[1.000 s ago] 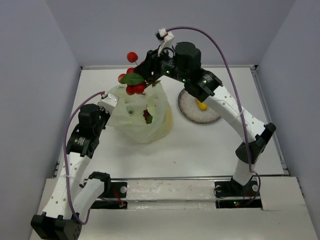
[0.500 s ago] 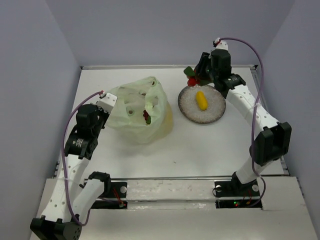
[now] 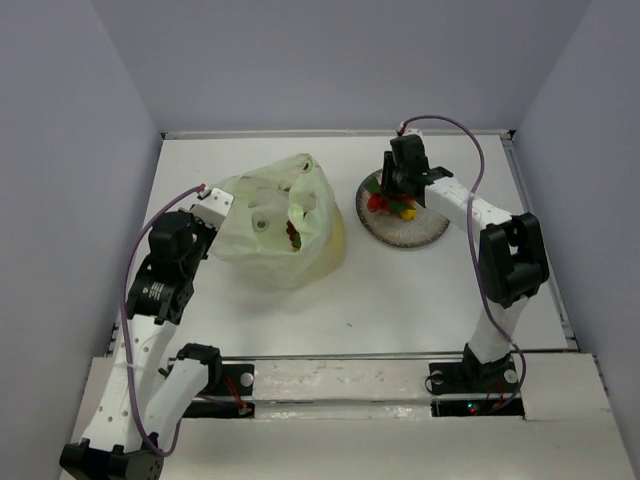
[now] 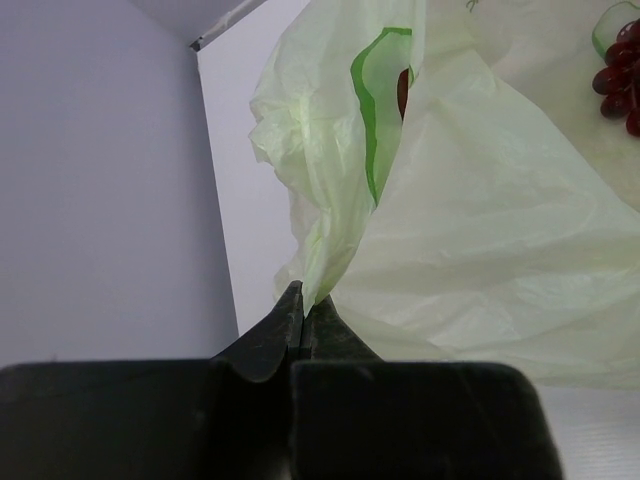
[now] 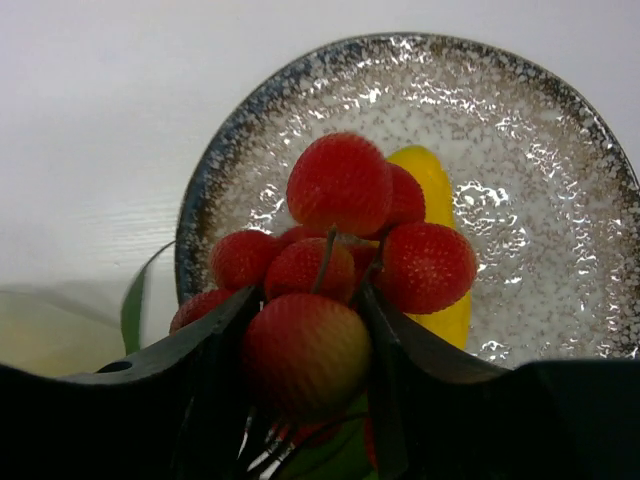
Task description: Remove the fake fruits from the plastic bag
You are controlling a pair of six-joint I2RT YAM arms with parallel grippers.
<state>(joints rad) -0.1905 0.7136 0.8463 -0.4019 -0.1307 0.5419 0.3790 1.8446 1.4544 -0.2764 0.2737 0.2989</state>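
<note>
Fingers (image 4: 265, 345) of the left end effector (image 4: 302, 300) are clenched on a thin fold of the plastic bag (image 4: 480, 250), which billows up and away beyond them. Further off a dark grape bunch (image 4: 620, 75) shows, probably inside the film. Between its fingers the right end effector (image 5: 310, 300) grasps a red berry cluster (image 5: 340, 185) over the speckled plate (image 5: 540, 230). Beyond the cluster a yellow fruit (image 5: 430, 170) lies on that plate, which sits on the worktop (image 5: 100, 120).
</note>
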